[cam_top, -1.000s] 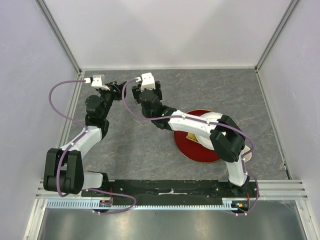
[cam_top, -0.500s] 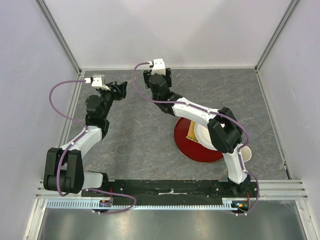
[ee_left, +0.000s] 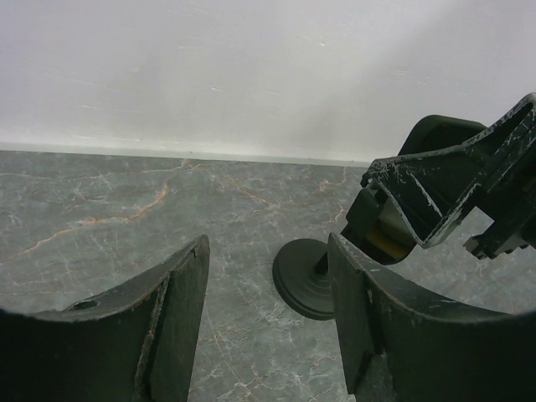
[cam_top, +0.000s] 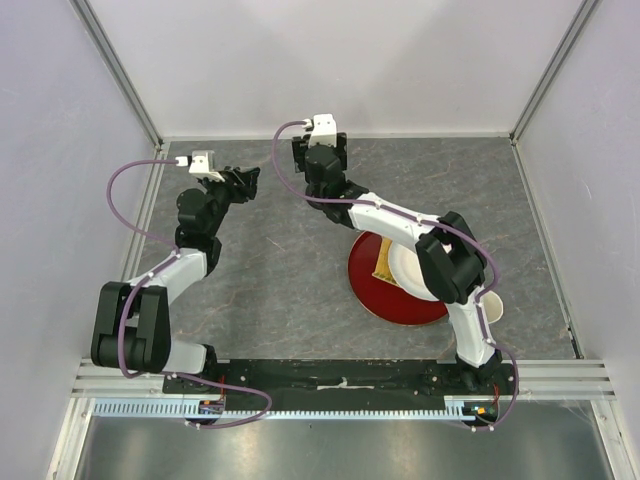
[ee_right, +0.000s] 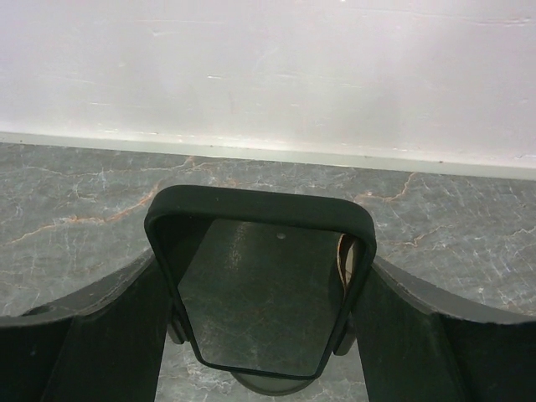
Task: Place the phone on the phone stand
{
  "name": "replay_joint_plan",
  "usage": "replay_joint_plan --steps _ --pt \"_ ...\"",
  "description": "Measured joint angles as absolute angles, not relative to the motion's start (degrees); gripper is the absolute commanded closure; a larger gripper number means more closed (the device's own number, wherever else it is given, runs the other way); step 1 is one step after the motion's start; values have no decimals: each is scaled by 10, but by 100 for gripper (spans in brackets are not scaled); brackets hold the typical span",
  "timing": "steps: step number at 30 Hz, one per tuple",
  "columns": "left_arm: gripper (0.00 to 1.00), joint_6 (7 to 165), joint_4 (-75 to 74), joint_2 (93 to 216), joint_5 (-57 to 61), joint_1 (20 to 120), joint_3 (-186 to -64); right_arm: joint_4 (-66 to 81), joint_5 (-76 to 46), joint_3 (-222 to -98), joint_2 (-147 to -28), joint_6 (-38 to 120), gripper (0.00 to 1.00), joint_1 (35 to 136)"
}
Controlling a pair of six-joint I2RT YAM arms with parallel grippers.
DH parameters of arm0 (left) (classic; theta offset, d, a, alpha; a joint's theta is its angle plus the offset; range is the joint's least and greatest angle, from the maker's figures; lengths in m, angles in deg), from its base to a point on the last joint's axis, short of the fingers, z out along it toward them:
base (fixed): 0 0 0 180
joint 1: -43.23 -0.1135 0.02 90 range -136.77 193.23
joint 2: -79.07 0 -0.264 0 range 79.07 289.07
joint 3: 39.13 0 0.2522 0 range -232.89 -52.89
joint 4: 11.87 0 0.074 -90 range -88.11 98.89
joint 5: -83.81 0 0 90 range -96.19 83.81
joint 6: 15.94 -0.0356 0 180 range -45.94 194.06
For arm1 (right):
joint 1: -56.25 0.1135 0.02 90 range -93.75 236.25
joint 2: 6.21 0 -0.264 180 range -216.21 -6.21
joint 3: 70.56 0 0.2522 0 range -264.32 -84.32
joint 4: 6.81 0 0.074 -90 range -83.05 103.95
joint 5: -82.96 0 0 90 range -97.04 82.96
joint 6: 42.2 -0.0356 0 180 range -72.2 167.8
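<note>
White plate [cam_top: 406, 275], yellow item [cam_top: 384, 262] on red plate [cam_top: 375, 300]; right gripper [ee_right: 261, 280] grips phone [ee_right: 255, 314] stand

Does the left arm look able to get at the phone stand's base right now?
Probably yes: the left gripper is open, and the disc base of the phone stand lies uncovered just ahead. The right gripper, holding the stand, crowds only the top.

phone stand [ee_left: 303, 289], its post partly behind left fingers [ee_left: 360, 327], in right wrist view base mostly hidden by its top
</note>
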State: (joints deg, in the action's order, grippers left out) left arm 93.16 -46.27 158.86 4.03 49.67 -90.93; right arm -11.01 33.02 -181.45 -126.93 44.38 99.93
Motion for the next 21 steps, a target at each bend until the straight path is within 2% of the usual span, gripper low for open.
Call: replay_joint_plan --steps 21 --pt "36 958 -485 1609 64 497 -910 -152 240 -1684 -1180 447 100 879"
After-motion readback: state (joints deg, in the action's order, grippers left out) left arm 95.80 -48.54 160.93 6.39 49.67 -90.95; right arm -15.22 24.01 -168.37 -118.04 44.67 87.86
